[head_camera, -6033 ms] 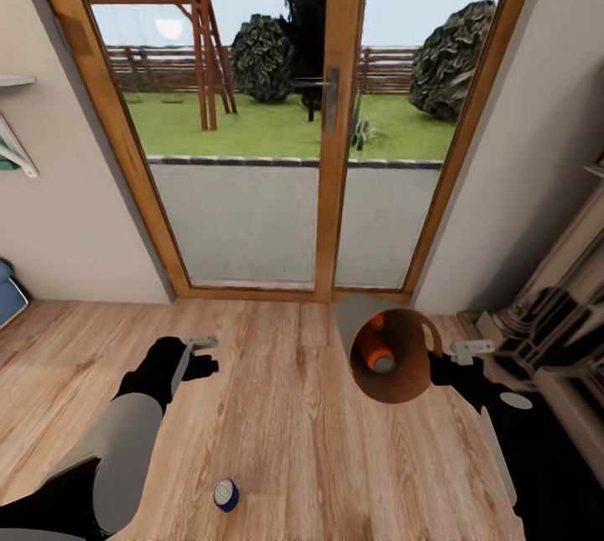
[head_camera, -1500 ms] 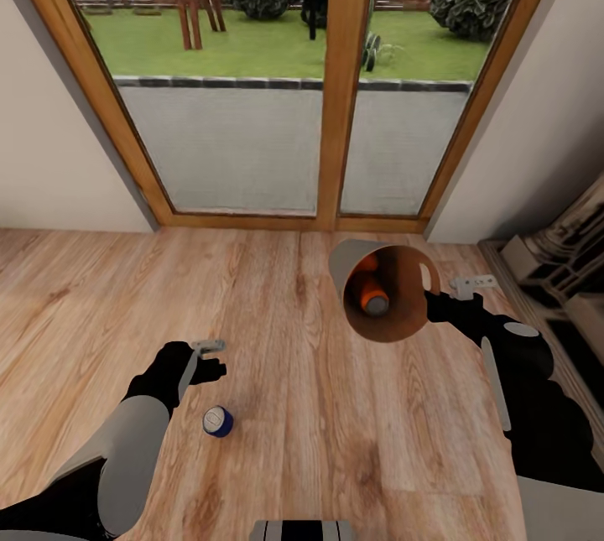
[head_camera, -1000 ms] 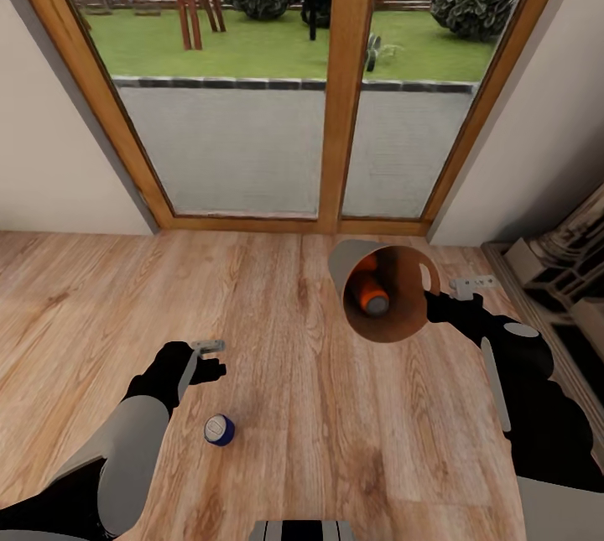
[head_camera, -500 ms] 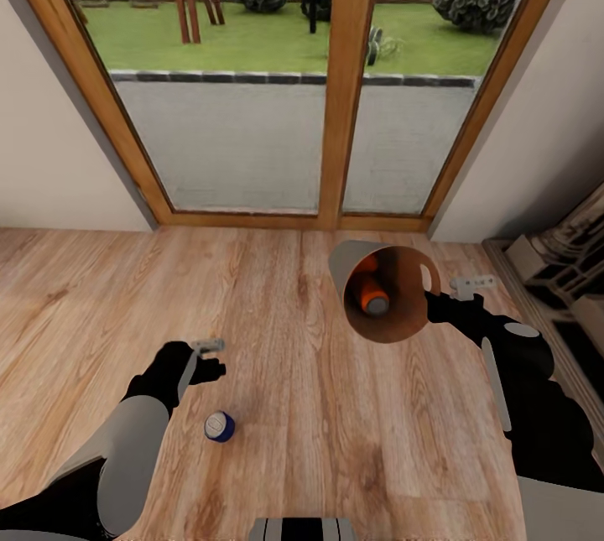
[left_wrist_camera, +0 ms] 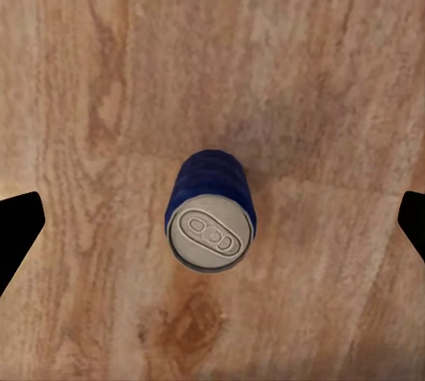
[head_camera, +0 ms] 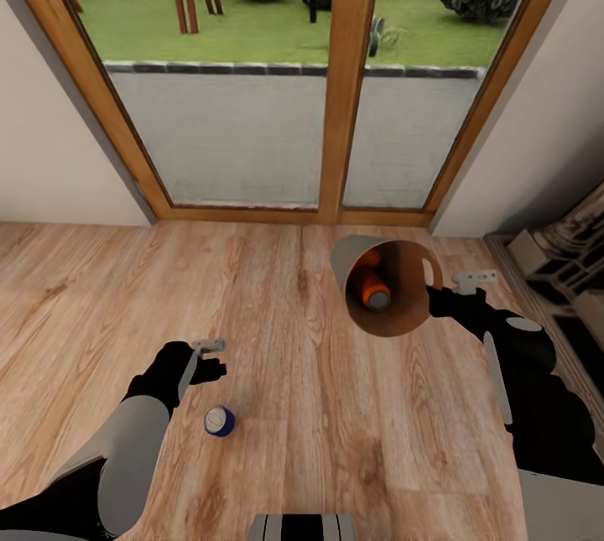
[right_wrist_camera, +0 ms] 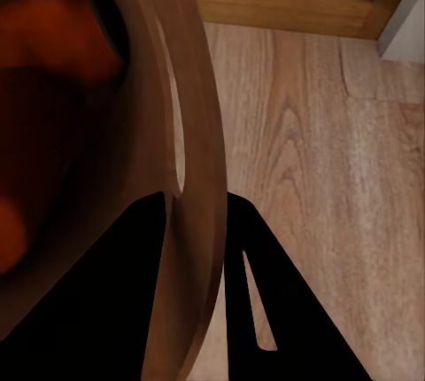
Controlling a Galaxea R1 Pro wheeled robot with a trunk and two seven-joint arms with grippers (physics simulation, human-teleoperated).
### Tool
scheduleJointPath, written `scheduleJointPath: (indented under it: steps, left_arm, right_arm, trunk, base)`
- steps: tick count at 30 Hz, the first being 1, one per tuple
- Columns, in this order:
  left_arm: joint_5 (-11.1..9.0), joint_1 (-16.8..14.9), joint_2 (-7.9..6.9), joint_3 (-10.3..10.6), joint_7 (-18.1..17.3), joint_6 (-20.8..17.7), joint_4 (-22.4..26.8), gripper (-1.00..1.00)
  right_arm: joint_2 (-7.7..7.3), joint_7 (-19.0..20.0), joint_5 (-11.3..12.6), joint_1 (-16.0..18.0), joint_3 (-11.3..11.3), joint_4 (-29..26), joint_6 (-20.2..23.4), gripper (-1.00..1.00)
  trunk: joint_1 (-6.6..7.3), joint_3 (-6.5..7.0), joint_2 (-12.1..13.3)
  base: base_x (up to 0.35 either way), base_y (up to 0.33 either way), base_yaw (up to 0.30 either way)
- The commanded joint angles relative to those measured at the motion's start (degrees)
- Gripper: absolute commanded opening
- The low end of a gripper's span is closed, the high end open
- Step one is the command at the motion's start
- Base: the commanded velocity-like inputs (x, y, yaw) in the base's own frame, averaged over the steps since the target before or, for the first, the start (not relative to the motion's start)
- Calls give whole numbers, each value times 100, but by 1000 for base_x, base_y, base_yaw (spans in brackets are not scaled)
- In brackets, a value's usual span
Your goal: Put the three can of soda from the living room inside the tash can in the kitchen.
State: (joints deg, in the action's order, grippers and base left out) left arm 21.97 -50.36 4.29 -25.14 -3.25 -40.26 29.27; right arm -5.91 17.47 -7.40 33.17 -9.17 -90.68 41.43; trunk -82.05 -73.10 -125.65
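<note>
Head view: the tash can [head_camera: 394, 319] is being held tipped above the wooden floor [head_camera: 335, 440] by the right claw [head_camera: 443, 293], its mouth turned toward the camera, and an orange can [head_camera: 373, 289] is being seen lying inside it against the coppery inner wall. In the right wrist view the rim [right_wrist_camera: 199, 177] is being pinched between the two dark fingers [right_wrist_camera: 257, 292], one on each side of the wall. The blue can [head_camera: 220, 421] is standing upright on the floor, just beside the left claw [head_camera: 210, 359]. In the left wrist view that blue can [left_wrist_camera: 211, 213] is being framed from above between widely spread fingertips [left_wrist_camera: 18, 230], with neither touching it. Wood-framed glass doors [head_camera: 344, 80] are being faced.
</note>
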Motion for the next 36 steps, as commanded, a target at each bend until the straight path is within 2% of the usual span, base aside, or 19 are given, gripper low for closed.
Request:
scheduleJointPath:
  steps: [1, 5, 13, 25, 31, 36]
  left_arm:
    - [0, 0, 1, 1, 0, 0, 0, 100]
    - [0, 0, 2, 5, 0, 0, 0, 100]
    - [0, 3, 2, 4, 2, 30, -6, 100]
    - [9, 2, 6, 8, 9, 108, -9, 100]
    - [9, 4, 10, 9, 9, 114, -9, 100]
    - [9, 8, 11, 9, 9, 114, -9, 100]
  right_arm:
    - [-2, 29, 90, 54, 3, -3, 83, -100]
    - [-12, 30, 90, 240, 3, -3, 307, -100]
    - [-15, 31, 82, 397, 12, -3, 400, -100]
    - [-7, 29, 88, 430, 72, -3, 414, -100]
    - [-7, 29, 77, 428, 266, -3, 411, -100]
    - [0, 29, 75, 427, 314, -3, 414, -100]
  trunk:
    - [0, -9, 0]
    - [0, -44, 0]
    - [0, -115, 0]
    - [-263, -437, -482]
    - [-263, -490, -482]
    - [-307, -570, -562]
  base:
    - [0, 0, 0]
    - [0, 0, 0]
    - [0, 0, 0]
    - [0, 0, 0]
    - [0, 0, 0]
    - [0, 0, 0]
